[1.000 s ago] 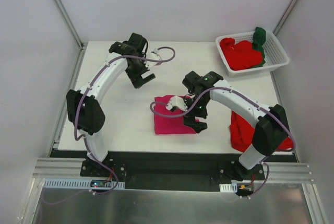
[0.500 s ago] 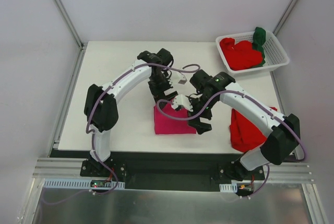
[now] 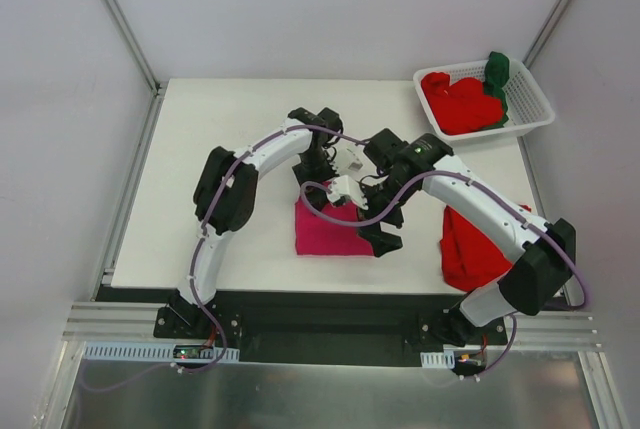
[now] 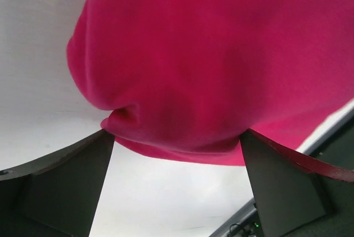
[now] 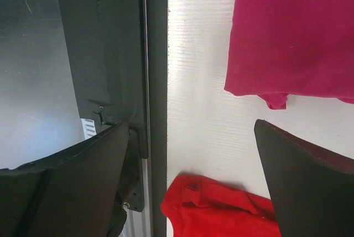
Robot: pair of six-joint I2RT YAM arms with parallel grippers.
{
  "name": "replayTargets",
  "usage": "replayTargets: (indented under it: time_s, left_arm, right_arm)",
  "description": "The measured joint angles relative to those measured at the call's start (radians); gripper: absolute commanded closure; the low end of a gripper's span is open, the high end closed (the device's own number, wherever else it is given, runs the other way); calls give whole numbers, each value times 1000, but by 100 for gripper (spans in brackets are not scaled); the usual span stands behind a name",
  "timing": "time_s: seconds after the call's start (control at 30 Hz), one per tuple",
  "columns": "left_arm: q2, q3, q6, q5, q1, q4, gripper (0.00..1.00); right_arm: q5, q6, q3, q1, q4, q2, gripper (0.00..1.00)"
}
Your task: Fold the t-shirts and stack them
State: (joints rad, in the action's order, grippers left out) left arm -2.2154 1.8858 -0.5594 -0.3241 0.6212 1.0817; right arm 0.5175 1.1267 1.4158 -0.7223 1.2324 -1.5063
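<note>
A magenta-pink t-shirt (image 3: 322, 234) lies folded on the white table, near the front middle. My left gripper (image 3: 311, 187) is open at its back edge; in the left wrist view the cloth (image 4: 210, 54) bulges between and just above the two spread fingers (image 4: 72, 176), and I cannot tell whether they touch it. My right gripper (image 3: 381, 224) is open and empty over the shirt's right edge; its view shows the magenta shirt (image 5: 293, 32) and a red t-shirt (image 5: 221, 209). That red t-shirt (image 3: 465, 249) lies at the front right.
A white slotted basket (image 3: 530, 84) at the back right holds red t-shirts (image 3: 460, 104) and a dark green one (image 3: 497, 71). The table's dark front rail (image 5: 155, 82) runs close to my right gripper. The two arms are close together over the magenta shirt.
My left arm swung from the back left of the table over to the magenta shirt's back edge. My right gripper rose slightly.
</note>
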Motion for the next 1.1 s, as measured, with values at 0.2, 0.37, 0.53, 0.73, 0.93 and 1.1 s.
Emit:
replayTargets:
  time_s: [0.2,0.37,0.53,0.73,0.93,1.1]
  left_arm:
    - [-25,19,-1,89,0,-37,1]
    - [-22,8,-7,172,0,-66,1]
    - [-7,10,-8,253,0,-74,1]
    - [-7,170,-13,317,0,-79,1]
    - [-7,270,-23,317,0,-93,1]
    - [-7,259,-11,223,1,-62,1]
  right_arm:
    - [8,6,11,-1,26,2,0]
    - [12,9,11,-2,35,2,0]
    - [14,17,18,-3,37,-4,0]
    - [13,26,21,-3,37,-23,0]
    - [6,30,21,-3,37,-27,0]
    - [-8,31,21,-3,37,-31,0]
